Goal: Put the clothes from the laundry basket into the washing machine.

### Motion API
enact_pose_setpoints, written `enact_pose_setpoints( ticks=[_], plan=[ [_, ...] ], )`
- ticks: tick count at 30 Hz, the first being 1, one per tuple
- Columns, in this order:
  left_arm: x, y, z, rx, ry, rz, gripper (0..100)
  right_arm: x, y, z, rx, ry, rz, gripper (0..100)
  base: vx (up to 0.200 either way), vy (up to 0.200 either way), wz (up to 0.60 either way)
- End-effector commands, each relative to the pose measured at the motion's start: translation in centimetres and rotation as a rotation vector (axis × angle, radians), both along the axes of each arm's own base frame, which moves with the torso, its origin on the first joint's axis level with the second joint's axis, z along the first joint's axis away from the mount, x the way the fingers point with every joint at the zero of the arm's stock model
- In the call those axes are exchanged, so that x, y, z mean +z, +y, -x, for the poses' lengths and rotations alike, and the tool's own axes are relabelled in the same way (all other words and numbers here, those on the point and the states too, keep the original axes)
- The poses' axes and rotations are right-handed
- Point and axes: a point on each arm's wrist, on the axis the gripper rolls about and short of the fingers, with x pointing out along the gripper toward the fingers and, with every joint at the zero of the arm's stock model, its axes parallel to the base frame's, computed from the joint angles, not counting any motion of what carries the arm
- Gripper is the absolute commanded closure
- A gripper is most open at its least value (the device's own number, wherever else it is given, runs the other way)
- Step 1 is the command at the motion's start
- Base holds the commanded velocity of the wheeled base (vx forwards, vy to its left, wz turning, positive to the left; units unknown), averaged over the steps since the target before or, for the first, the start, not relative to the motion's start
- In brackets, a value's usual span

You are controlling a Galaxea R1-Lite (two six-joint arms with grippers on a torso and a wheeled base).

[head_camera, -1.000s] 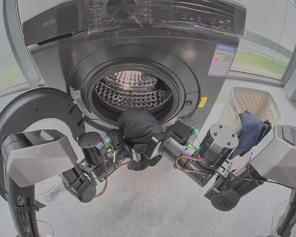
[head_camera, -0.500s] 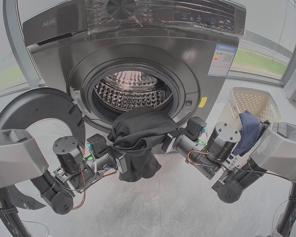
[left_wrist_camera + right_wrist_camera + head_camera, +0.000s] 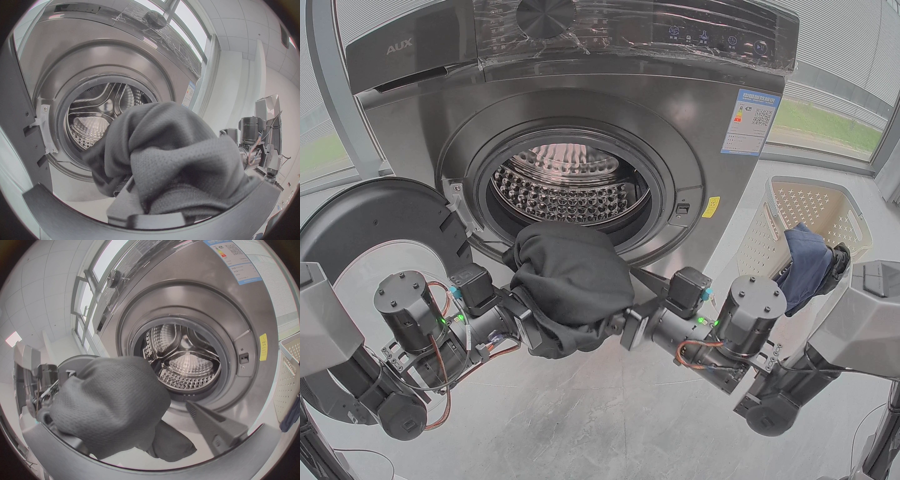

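Observation:
A black garment (image 3: 569,281) is bunched between my two grippers, just in front of the lower lip of the washing machine's open drum (image 3: 569,187). My left gripper (image 3: 537,325) is buried in the cloth and shut on it; in its wrist view the black garment (image 3: 175,156) hides the fingers. My right gripper (image 3: 622,300) stands open: one finger (image 3: 215,427) is bare and the other lies under the black garment (image 3: 109,405). A blue garment (image 3: 806,262) hangs over the rim of the laundry basket (image 3: 819,200) at the right.
The washer door (image 3: 375,219) is swung open on the left, beside my left arm. The drum (image 3: 187,365) holds no clothes. Bare grey floor (image 3: 600,406) lies below the arms. The basket stands against the machine's right side.
The garment was already bunched between the grippers and is still in a bundle. The left arm has shifted left and higher, the right arm lower, and the right gripper's finger now shows bare.

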Motion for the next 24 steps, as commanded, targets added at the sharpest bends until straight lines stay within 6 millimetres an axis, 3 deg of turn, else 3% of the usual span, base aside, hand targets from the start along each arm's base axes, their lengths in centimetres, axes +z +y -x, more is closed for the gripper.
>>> enact_pose_setpoints(
  ticks=[1,6,12,22,24],
  plan=[
    [0.8,1.0,1.7,0.021,-0.007,0.005,100,0.3,-2.5,4.0,0.07,0.014,0.09,0,0.0,0.0,0.0],
    [0.5,1.7,2.6,0.088,0.028,0.015,100,0.5,-5.1,5.6,0.076,0.023,0.115,0,0.0,0.0,0.0],
    [0.3,1.8,2.8,0.09,0.03,0.005,100,-0.2,-8.3,5.0,-0.023,0.053,0.156,0,0.0,0.0,0.0],
    [-0.2,2.2,3.3,0.094,0.062,-0.003,100,-0.2,-9.6,5.1,-0.061,0.067,0.159,0,0.0,0.0,0.0],
    [-0.3,2.2,3.2,0.094,0.064,-0.004,100,-0.2,-9.7,5.0,-0.064,0.067,0.159,0,0.0,0.2,0.0]
  ],
)
